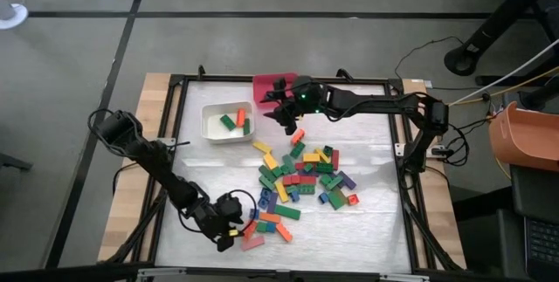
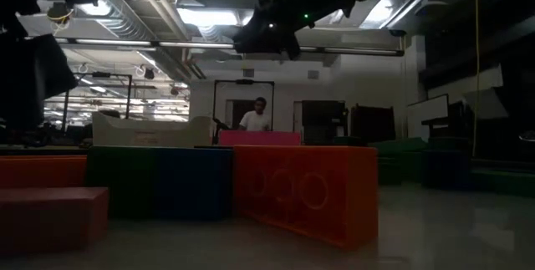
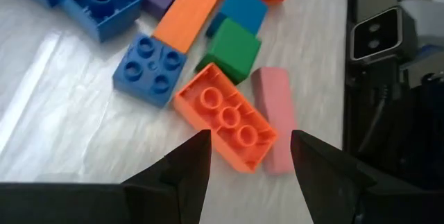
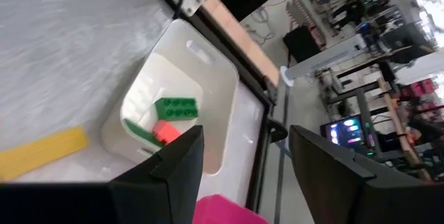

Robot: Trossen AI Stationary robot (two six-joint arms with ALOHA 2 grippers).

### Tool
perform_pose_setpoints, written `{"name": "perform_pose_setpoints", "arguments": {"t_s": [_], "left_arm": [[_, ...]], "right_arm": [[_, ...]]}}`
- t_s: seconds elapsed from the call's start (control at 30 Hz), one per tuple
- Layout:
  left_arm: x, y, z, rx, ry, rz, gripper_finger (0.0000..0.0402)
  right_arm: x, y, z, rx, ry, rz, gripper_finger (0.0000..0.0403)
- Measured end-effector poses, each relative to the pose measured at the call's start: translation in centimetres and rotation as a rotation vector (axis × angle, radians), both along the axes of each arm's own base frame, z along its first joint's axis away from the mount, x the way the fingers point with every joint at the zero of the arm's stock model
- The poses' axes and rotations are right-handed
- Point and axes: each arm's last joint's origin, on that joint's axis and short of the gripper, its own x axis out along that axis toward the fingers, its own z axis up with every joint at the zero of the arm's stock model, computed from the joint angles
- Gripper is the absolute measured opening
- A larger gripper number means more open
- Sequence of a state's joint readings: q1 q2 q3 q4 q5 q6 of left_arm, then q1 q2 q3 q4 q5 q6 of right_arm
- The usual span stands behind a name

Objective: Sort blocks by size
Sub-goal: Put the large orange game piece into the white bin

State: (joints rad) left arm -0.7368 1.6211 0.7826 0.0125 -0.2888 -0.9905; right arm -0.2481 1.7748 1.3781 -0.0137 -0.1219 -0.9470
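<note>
The blocks lay in a loose, many-coloured heap around the middle of the table, with a thinner trail running toward the near-left corner. A few had already been dropped into the white bin that stood toward the far edge, left of centre: a green one and an orange-red one showed plainly inside it. Just beside it, at the far edge, sat the pink bin, partly hidden by the arm above it.

The left gripper hung low near the near-left corner, at the tail end of the trail. Its fingers stood apart with nothing between them, poised just above an orange block with its hollow underside showing. A pink block lay against that orange one on the side nearer the table's edge. A green block touched its far end, and a blue square block sat just beside it.

The right gripper was up over the far part of the table, between the white bin and the heap, with an orange block lying near it. Its jaws were also parted and empty, pointing toward the white bin. A yellow bar rested on the table close to that bin's wall.

Beyond the table, a person stood in the room's far doorway.
</note>
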Motion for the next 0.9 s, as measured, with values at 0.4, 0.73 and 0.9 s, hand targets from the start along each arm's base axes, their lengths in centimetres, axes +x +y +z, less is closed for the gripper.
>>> {"name": "perform_pose_setpoints", "arguments": {"t_s": [0.4,0.73,0.9], "left_arm": [[0.3,0.1,-1.2,-0.029,0.06,0.046,0.0186],[0.7,0.3,-2.1,-0.045,0.103,0.064,0.0186],[0.7,0.7,-2.3,-0.047,0.141,0.063,0.0186]], "right_arm": [[-0.8,0.2,0.6,0.01,0.037,0.001,0.0209],[-3.6,0.9,4.9,-0.014,-0.04,-0.009,0.0209],[-5.5,1.4,7.0,-0.02,-0.065,-0.009,0.0209]]}}
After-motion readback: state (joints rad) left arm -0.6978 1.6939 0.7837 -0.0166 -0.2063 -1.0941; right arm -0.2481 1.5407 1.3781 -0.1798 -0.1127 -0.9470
